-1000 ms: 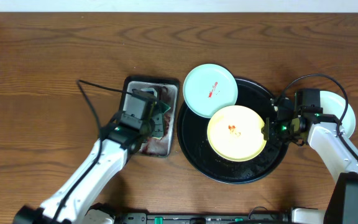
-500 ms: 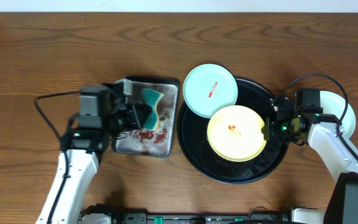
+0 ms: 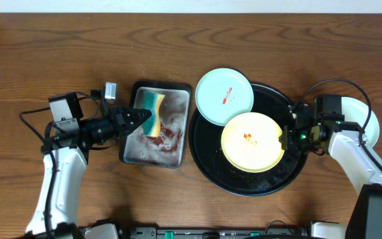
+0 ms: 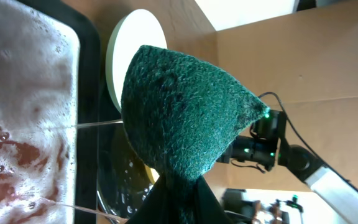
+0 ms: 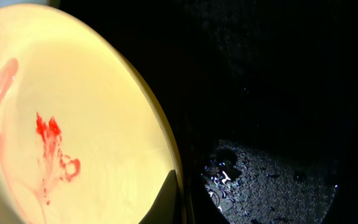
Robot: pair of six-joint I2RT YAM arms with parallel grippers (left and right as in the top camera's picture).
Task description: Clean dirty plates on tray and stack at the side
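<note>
A yellow plate (image 3: 252,141) with a red smear lies in the black tray (image 3: 207,159). My right gripper (image 3: 285,138) is shut on its right rim; the right wrist view shows the plate (image 5: 73,112), the jaw (image 5: 176,199) on its edge and the wet tray (image 5: 278,93). A mint plate (image 3: 224,96) with a red smear rests on the tray's upper-left rim. A third pale plate (image 3: 370,119) lies at the far right, partly hidden by my right arm. My left gripper (image 3: 144,116) is shut on a green sponge (image 3: 154,106), also in the left wrist view (image 4: 185,118).
A rectangular grey metal tray (image 3: 134,154) with suds and reddish water sits left of the black tray, under the sponge; it also shows in the left wrist view (image 4: 23,112). Wooden table all round; cables trail from both arms.
My left arm has swung out to the left and lifted the sponge, which now points right over the metal tray. The right arm and the plates have not moved.
</note>
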